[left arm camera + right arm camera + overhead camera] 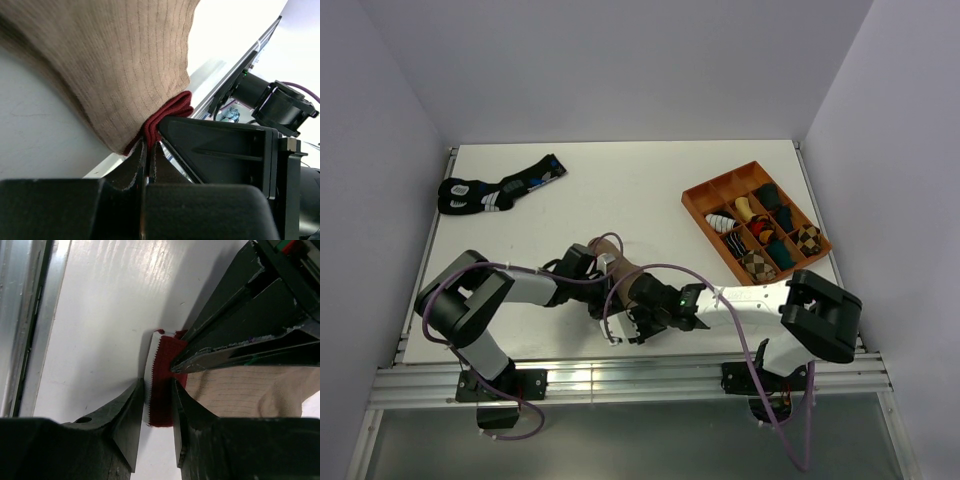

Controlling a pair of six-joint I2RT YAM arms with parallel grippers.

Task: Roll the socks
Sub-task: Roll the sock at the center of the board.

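Pale lavender walls (620,60) enclose a white table (620,190) (aluminium rail (640,378) along its near edge), evenly lit.

L arm (470,305) and R arm (820,315) fold inward from bases at the table's near edge, elbows out toward the L and R edges, forearms low and level, wrists meeting by the middle of the near edge. L gripper (150,142): jaws pressed nearly together, pinching the sock (125,65) at its cuff. R gripper (159,400), just beside L's fingers (240,340): jaws narrowly apart, closing on the same cuff.
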